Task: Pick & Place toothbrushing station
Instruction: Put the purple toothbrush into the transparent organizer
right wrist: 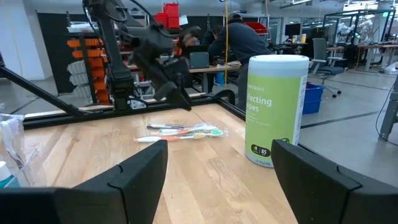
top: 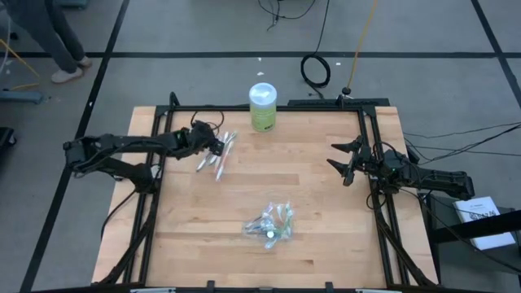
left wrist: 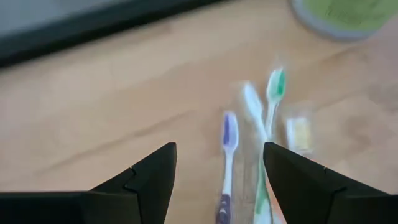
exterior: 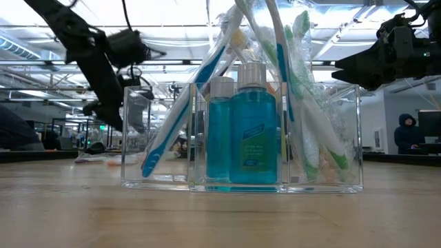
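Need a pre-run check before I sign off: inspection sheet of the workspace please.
Surface: wooden table, bare between items.
Job's things: clear organiser holding toothbrushes and blue bottles, near the front edge; loose toothbrushes lying flat at the back left.
Clutter: green wipes canister upright at the back edge.
Grippers: left gripper over the loose toothbrushes, jaws open, holding nothing; right gripper at the right side, jaws open, empty.
Cables: coiled black cable on the floor behind the table; more cables at the right.
Surroundings: person's legs at far left; people at desks behind.

Bare tabletop [top: 309,175] between canister [top: 263,107]; organiser [top: 271,225]
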{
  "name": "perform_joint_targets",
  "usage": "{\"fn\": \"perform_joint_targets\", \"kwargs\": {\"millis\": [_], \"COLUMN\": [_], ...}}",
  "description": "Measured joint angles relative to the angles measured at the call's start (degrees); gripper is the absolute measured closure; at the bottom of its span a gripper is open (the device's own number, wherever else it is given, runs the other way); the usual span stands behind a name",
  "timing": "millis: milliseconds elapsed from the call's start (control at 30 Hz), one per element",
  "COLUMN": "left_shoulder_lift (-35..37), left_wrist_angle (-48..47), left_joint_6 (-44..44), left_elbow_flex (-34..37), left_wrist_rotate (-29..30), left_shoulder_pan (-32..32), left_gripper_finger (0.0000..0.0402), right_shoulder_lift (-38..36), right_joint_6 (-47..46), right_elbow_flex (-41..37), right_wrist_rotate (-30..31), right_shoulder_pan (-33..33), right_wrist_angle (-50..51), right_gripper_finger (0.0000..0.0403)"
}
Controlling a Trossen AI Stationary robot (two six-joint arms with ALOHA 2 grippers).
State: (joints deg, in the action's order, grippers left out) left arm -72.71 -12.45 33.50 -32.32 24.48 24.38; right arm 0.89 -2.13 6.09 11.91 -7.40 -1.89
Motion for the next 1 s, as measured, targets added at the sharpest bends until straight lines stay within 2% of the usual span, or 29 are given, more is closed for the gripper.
{"fn": "perform_joint_targets", "kwargs": {"millis": [167,367,633,1000], "left_shoulder_lift": [-4.74,-9.24,-12.46,-13.41], "left_wrist_angle": [2.16,9.01,11.12,5.51], "left_joint_6": [-0.98,-4.85,-6.25,-4.39], "left_elbow_flex": [0.0,-0.02,-0.02,-0.02], "left_wrist_rotate": [-2.55,-9.29,-9.48,-7.03], "left_shoulder_pan": [3.88,6.91,8.82,10.16], "left_gripper_finger": [0.0154,0.0154,0.0154,0.0154], "right_shoulder_lift": [0.0,0.0,0.0,-0.01], "right_joint_6": [0.0,0.0,0.0,0.0], "right_elbow_flex": [0.0,0.0,0.0,0.0], "right_wrist_rotate": [0.0,-0.01,-0.01,-0.01], "right_shoulder_pan": [0.01,0.02,0.02,0.0], "right_wrist_angle": [0.0,0.0,0.0,0.0], "right_gripper_finger": [0.0124,0.0124,0.0124,0.0124]}}
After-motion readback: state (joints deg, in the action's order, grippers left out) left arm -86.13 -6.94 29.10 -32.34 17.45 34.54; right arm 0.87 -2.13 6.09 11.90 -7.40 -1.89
